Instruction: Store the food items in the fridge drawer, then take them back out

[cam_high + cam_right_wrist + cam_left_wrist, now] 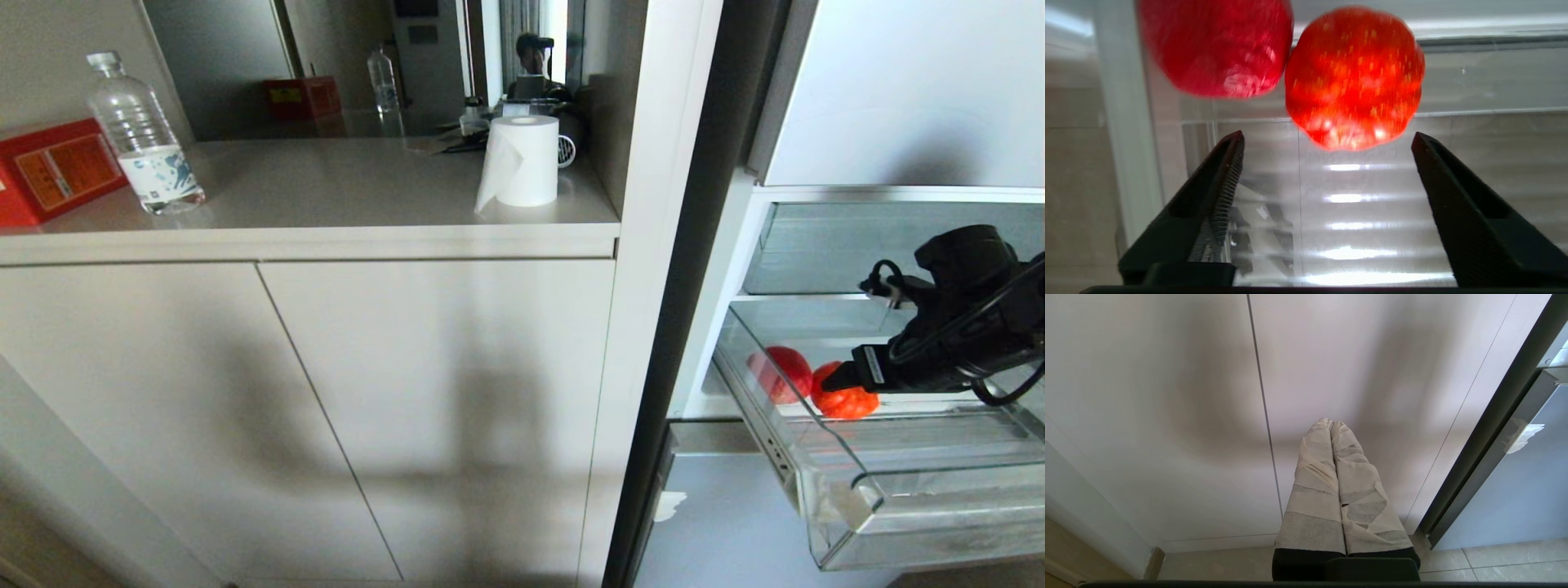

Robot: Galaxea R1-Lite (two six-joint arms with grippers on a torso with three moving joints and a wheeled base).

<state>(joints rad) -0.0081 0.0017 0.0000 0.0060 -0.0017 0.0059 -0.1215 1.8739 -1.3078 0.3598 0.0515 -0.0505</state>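
Though partly hidden behind black right gripper [824, 382], lying inside pulled-out clear plastic fridge drawer [914, 523]: ribbed orange-red tomato-like fruit [849, 402], touching plain red apple-like fruit [785, 372] beside it. Gripper fingers spread, empty, just short of the tomato-like fruit. Left gripper [1331, 424] pressed together, facing pale cabinet doors [1167, 396]. Drawer's long side cut off.

Left tool [1332, 424] – pressed together – facing cabinet doors [1167, 396]
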